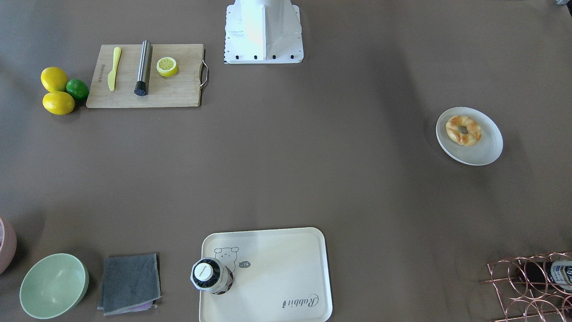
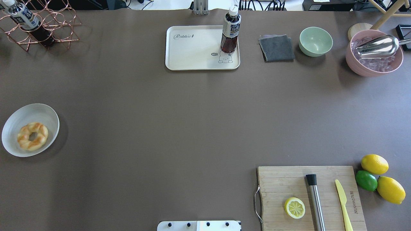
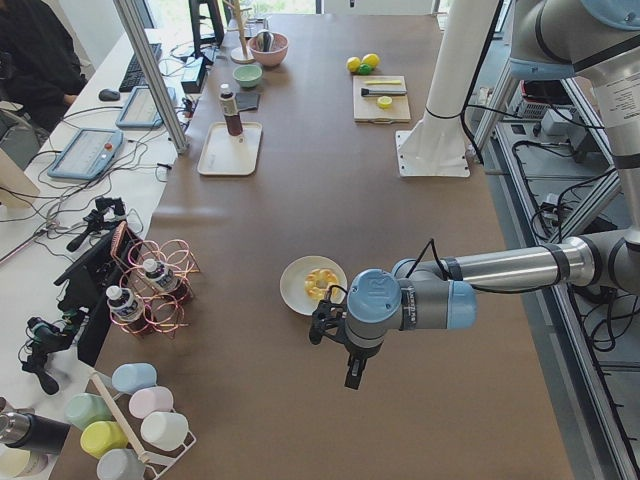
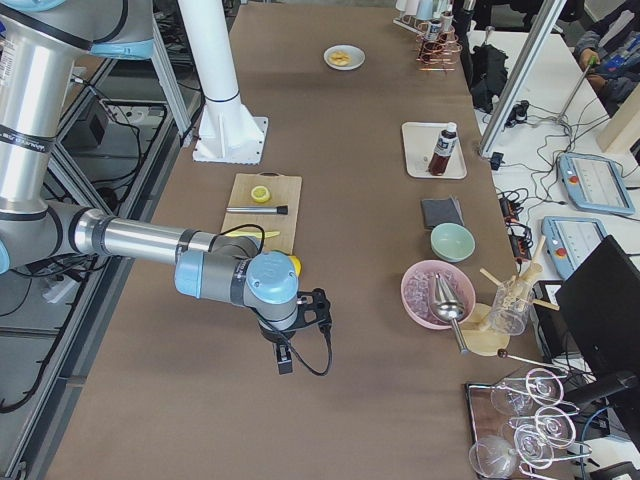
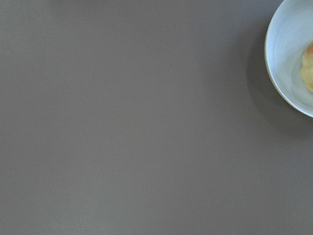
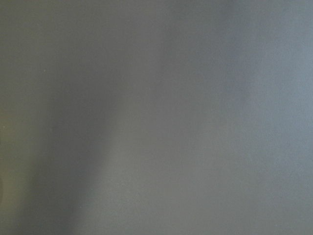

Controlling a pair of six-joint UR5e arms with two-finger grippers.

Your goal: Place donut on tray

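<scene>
The donut [image 1: 463, 130] is a golden twisted ring lying on a round white plate [image 1: 485, 152] at the table's left side; in the overhead view the donut [image 2: 32, 136] is at the far left, and its edge shows in the left wrist view [image 5: 309, 66]. The cream tray [image 1: 277, 273] with "Rabbit" lettering lies at the far middle edge [image 2: 192, 51], with a dark bottle [image 2: 230, 32] standing on its bear corner. My left gripper [image 3: 353, 372] hangs above the table just short of the plate. My right gripper [image 4: 283, 358] hangs at the opposite end. I cannot tell whether either is open or shut.
A wooden cutting board [image 2: 289, 183] holds a lemon half [image 2: 294, 207], a steel muddler and a yellow knife. Lemons and a lime [image 2: 366, 180] lie beside it. A grey cloth [image 2: 276, 48], a green bowl [image 2: 316, 41], a pink ice bowl [image 2: 374, 54] and a copper rack [image 2: 41, 29] line the far edge.
</scene>
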